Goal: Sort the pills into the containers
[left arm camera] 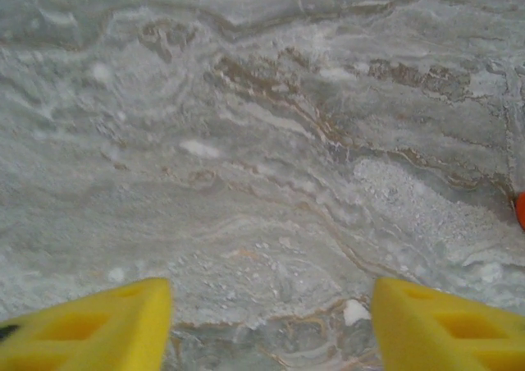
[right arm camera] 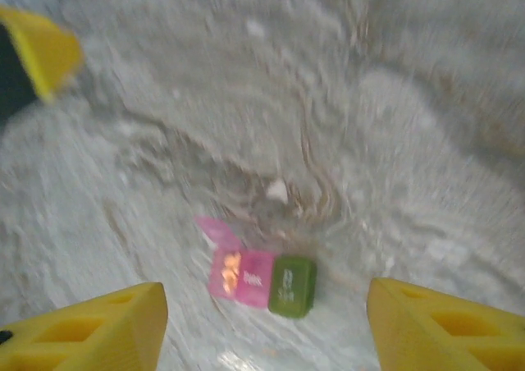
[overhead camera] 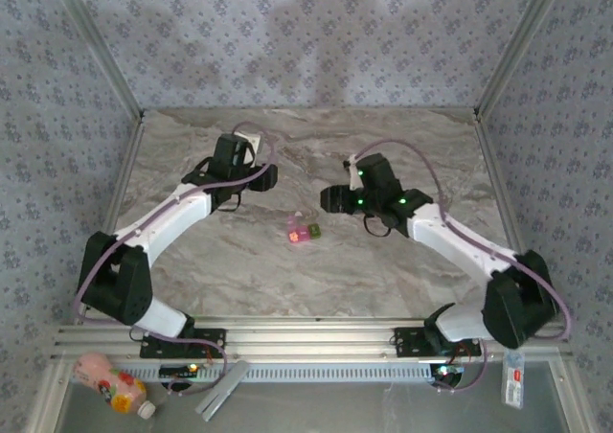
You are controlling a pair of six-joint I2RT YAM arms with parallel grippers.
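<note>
The left claw is spread apart with nothing in it, over bare table. The right claw is likewise apart and empty. The case lies just ahead of its fingers, between the two arms, pink lid up and green half closed, with a white bit near it.

A lab test cell: marble tabletop, wallpapered panels, aluminium framing.
</note>
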